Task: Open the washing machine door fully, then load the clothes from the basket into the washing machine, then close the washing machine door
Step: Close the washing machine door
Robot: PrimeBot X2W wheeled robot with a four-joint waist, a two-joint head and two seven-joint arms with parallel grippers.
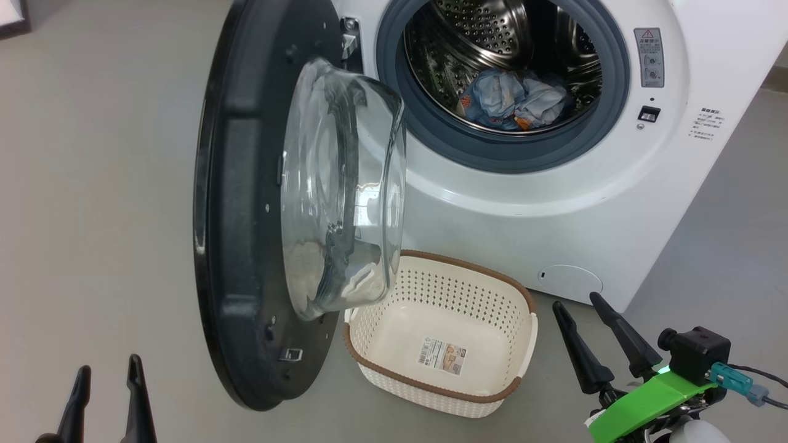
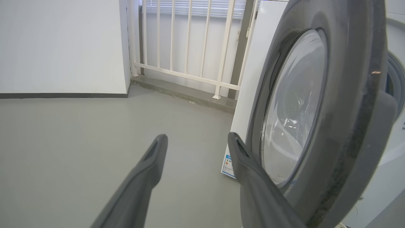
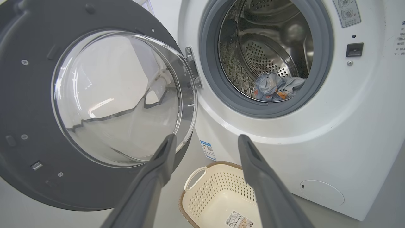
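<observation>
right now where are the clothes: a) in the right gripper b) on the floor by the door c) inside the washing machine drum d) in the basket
c: the clothes lie heaped in the drum of the washing machine, while the basket on the floor holds just its label sticker

The washing machine door was finished in glossy black plastic and clear glass. The basket was seen as matt perforated plastic.

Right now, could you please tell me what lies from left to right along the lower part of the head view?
left gripper → door → basket → right gripper
</observation>
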